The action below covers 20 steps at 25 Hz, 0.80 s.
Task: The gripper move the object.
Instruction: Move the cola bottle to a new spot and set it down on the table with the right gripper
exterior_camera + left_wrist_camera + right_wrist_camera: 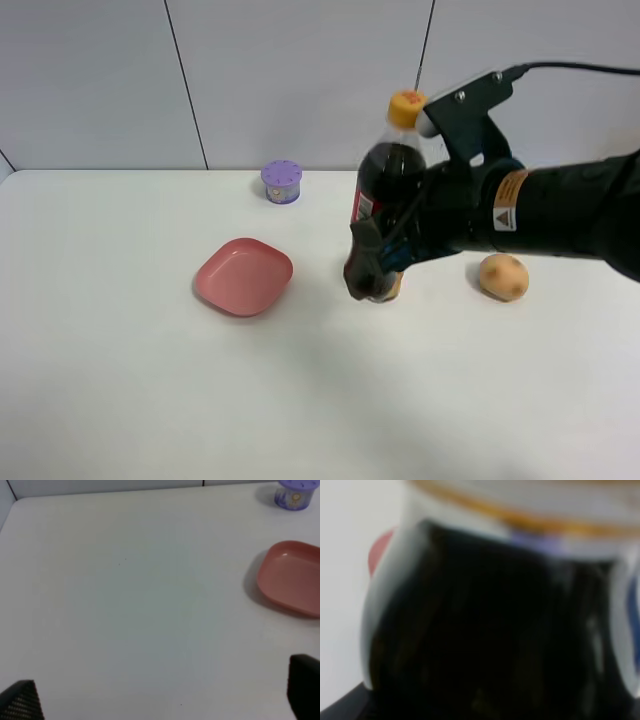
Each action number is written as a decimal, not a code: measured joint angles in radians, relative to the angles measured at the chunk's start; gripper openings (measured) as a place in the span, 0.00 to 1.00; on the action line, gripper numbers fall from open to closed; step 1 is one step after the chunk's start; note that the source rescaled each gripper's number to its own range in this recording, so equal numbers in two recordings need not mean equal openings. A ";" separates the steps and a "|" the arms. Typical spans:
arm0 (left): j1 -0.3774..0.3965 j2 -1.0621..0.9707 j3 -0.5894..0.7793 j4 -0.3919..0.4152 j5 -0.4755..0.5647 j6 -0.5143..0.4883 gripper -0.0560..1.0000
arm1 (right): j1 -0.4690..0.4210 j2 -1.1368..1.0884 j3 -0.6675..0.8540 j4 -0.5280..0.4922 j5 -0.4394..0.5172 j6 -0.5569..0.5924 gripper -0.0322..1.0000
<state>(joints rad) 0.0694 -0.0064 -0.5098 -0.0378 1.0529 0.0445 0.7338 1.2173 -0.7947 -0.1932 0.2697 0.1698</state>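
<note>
Black right gripper [372,268] pinches the cola bottle [388,178] low down, bottle squarely between its fingers, upright, long axis vertical, orange cap [406,105] on top. Base well clear of the table [120,400]. Right arm nearer. Empty left gripper [161,694], fingers spread, well apart from bottle. Pink plate [243,276] beyond the fingertips.

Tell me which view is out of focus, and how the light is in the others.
Right wrist view: strongly blurred, the cola bottle fills it. Exterior high view: sharp, evenly lit, no glare. Left wrist view: slightly soft, a dim shadow beside the pink plate.
</note>
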 joint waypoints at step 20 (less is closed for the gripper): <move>0.000 0.000 0.000 0.000 0.000 0.000 1.00 | -0.233 0.243 -0.263 -0.062 0.029 0.000 0.03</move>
<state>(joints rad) 0.0694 -0.0064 -0.5098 -0.0378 1.0529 0.0445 0.5003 1.4605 -1.0573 -0.2554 0.2990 0.1698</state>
